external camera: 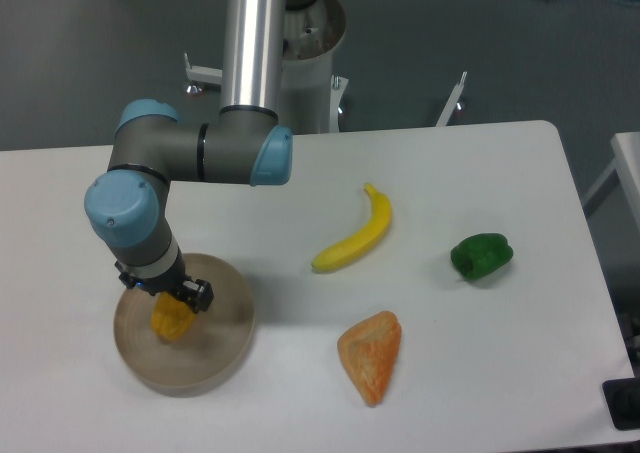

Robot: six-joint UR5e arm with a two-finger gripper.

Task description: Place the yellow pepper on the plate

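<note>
Two fingers [176,299] hang from the wrist straight down into the plate [225,348], and the yellow pepper [170,318] sits right under them. From this high view I cannot tell whether the fingers are pinching the pepper or have already spread off it; the dark fingertip block hides the contact. The pepper itself is inside the rim, left of the plate's middle, and looks to be down on or very close to the plate's floor.

My reading is that the task is at the release step: the pepper is where it belongs, and what remains is letting go and clearing out. The next move calls for the fingers to part fully, then a straight lift up, so the pepper is not dragged or tipped over the rim.

Beyond the plate, the tabletop [500,173] carries a banana [355,235] up to the right, an orange wedge [372,355] near the front edge, and a green pepper [481,256] farther right, all well apart from the arm [190,153].
</note>
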